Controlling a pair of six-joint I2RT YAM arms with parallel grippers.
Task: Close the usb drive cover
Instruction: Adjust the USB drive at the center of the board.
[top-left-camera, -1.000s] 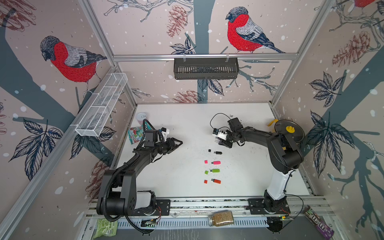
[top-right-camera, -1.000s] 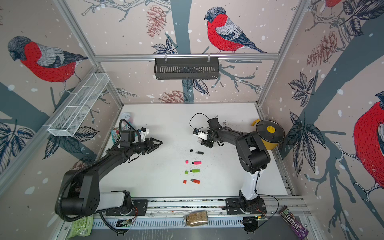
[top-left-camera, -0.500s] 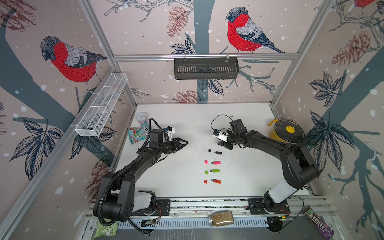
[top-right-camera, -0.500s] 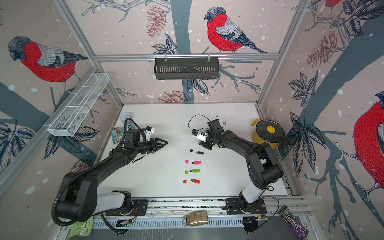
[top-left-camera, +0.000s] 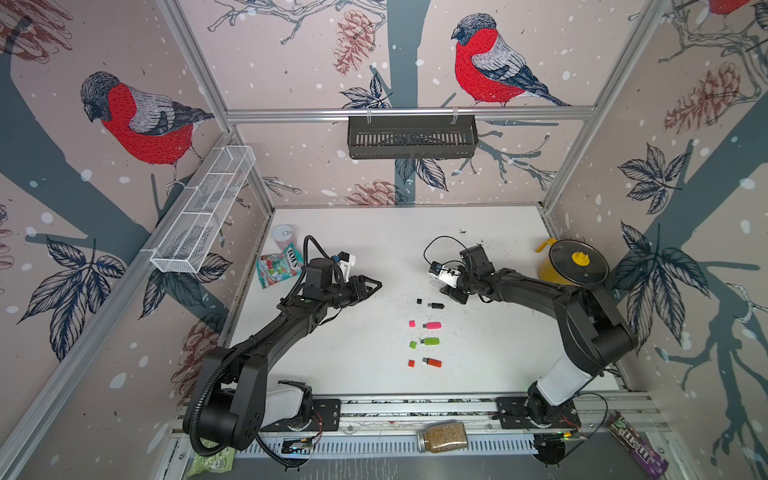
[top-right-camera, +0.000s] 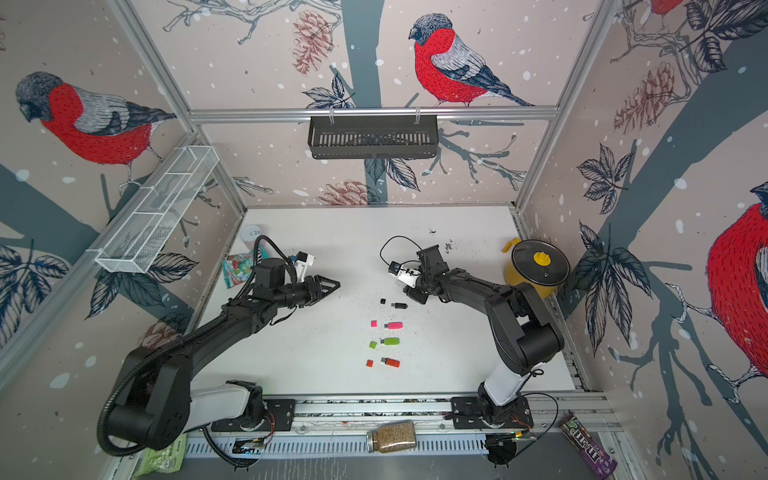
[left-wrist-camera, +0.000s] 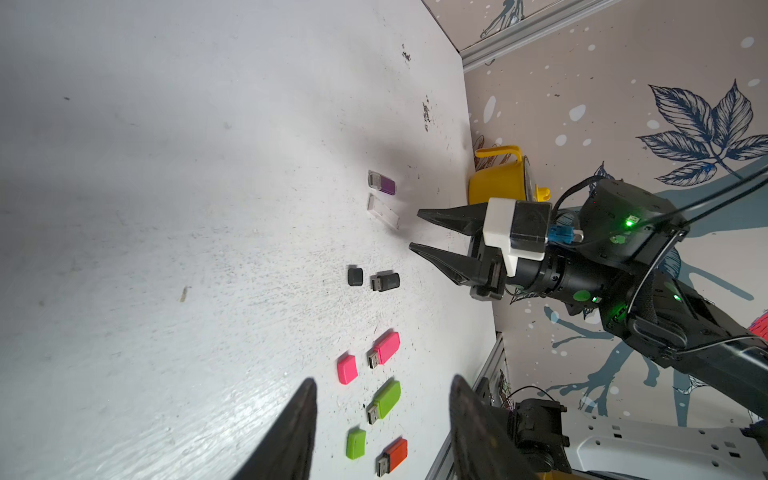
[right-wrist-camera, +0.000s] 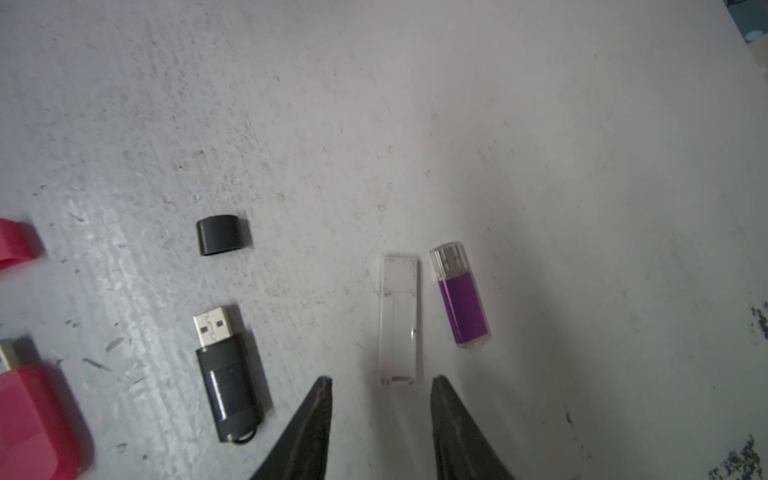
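Four uncapped usb drives lie in a column, each with its cover loose beside it: black drive (right-wrist-camera: 226, 374) and black cover (right-wrist-camera: 222, 234), pink drive (top-left-camera: 433, 325), green drive (top-left-camera: 430, 341), orange drive (top-left-camera: 432, 362). Beyond them lie a clear plastic stick (right-wrist-camera: 399, 320) and a purple drive (right-wrist-camera: 461, 299) with a clear cover on its plug. My right gripper (right-wrist-camera: 381, 384) is open and low over the table, with the clear stick's end just ahead of its tips. To the left of the column my left gripper (top-left-camera: 376, 286) hovers open and empty, pointing at it.
A yellow pot with a lid (top-left-camera: 575, 262) stands at the right edge behind the right arm. A candy bag (top-left-camera: 276, 268) and a can (top-left-camera: 283, 236) sit at the back left. A jar (top-left-camera: 442, 436) lies on the front rail.
My left gripper has moved right, toward the drives. The right arm's elbow has swung outward while its gripper stayed beside the clear stick.
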